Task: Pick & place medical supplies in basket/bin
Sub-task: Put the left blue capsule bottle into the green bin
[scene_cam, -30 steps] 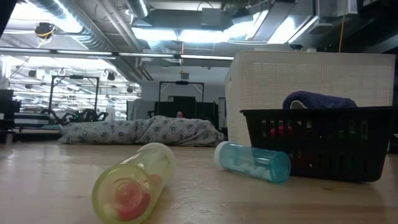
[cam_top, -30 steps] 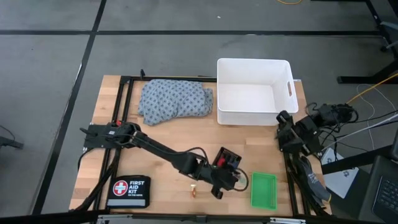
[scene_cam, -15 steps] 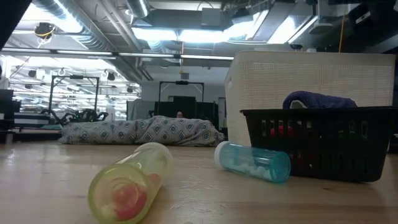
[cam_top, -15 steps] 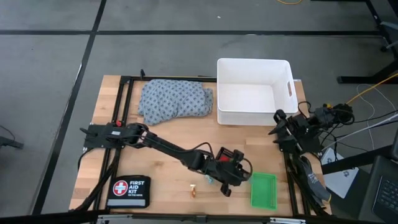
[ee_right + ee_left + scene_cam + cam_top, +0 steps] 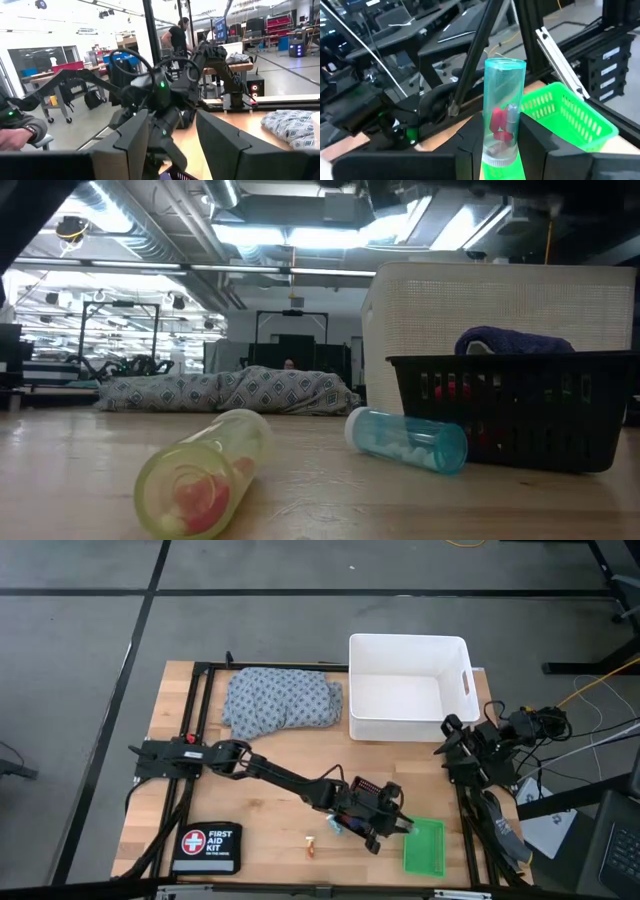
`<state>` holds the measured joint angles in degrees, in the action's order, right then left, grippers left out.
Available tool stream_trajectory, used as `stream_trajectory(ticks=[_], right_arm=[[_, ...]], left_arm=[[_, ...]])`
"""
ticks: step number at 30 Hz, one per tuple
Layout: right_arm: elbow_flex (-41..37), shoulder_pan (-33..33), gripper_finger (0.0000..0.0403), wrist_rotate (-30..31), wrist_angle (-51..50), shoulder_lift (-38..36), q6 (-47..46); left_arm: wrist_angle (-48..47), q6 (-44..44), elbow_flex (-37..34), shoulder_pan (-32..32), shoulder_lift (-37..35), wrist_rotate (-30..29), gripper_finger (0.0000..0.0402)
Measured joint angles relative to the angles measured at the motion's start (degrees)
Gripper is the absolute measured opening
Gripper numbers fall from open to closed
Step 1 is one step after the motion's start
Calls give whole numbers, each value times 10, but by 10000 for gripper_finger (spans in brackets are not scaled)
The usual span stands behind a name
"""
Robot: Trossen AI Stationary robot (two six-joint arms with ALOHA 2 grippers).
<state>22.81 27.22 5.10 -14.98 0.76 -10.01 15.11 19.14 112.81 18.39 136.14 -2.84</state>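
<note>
The white tub stands at the table's far side, the dotted cloth beside it. The left gripper clasps an upright clear tube holding red pieces, just beside the green tray. The right gripper, fingers parted, waits at the table's right edge.

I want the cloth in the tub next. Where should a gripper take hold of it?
Probably a raised fold near the middle of the cloth, coming straight down from above. It lies bunched in a low heap, so folds stand up to pinch, and the tub sits close beside it.
</note>
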Motion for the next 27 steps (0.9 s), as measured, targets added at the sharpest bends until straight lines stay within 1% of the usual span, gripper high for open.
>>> stream_trajectory(ticks=[7,13,19,23,27], right_arm=[[0,0,167,0,5,0,0],[0,0,167,0,10,0,2],[0,0,167,0,15,0,4],[0,0,167,0,20,0,6],[0,0,167,0,22,0,6]], left_arm=[[87,-30,0,-17,42,56,88],[133,-63,0,-23,64,80,88],[146,-71,0,-24,74,86,88],[148,-74,0,-23,74,115,88],[147,-59,0,-18,74,116,88]])
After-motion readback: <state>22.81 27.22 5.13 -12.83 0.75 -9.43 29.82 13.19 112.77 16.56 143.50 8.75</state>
